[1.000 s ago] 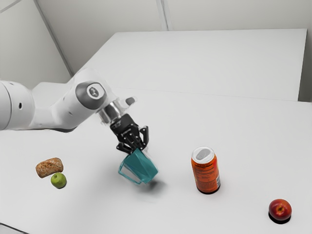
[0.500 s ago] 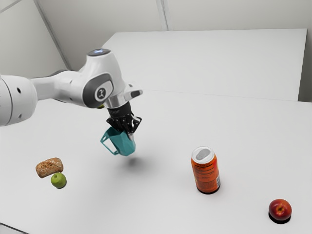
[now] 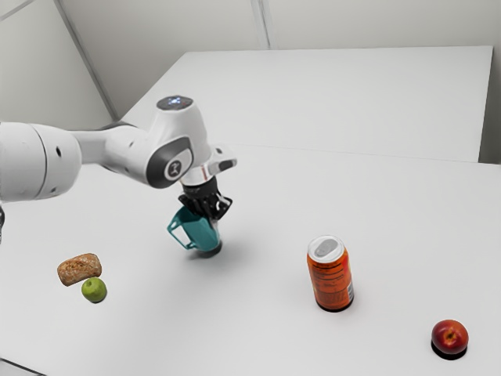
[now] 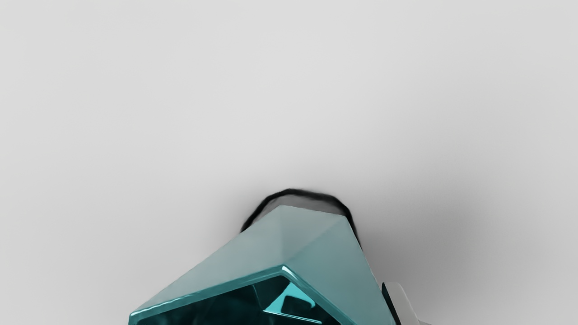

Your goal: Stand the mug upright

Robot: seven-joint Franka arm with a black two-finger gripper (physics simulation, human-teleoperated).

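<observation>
Ext. view: mug (image 3: 202, 231), teal, is L of ctr in the frame, mouth up but leaning a bit, not quite upright. Its handle (image 3: 178, 240) points to the frame's L; base is at or v. near the table (image 3: 266, 321), can't tell if touching. Gripper (image 3: 210, 213) is at the mug's upper R side & has hold of it, closed onto the wall; exact gap btwn fingertips is hidden.

Wrist view: one finger (image 4: 399, 300) is up against the mug's outer wall; the other is hidden. Rim (image 4: 207, 292) is angular, w/ dark teal inside & a few bright glints; the bottom inside is out of sight, so can't tell re: contents.

Other container: orange soda can (image 3: 330, 274), R of ctr, standing upright, silver top up; contents can't be seen. Red apple (image 3: 450, 337) is lower R of frame, well apart from the can. Lower L: bread (image 3: 79, 269) w/ green apple (image 3: 94, 290) right beside it.
</observation>
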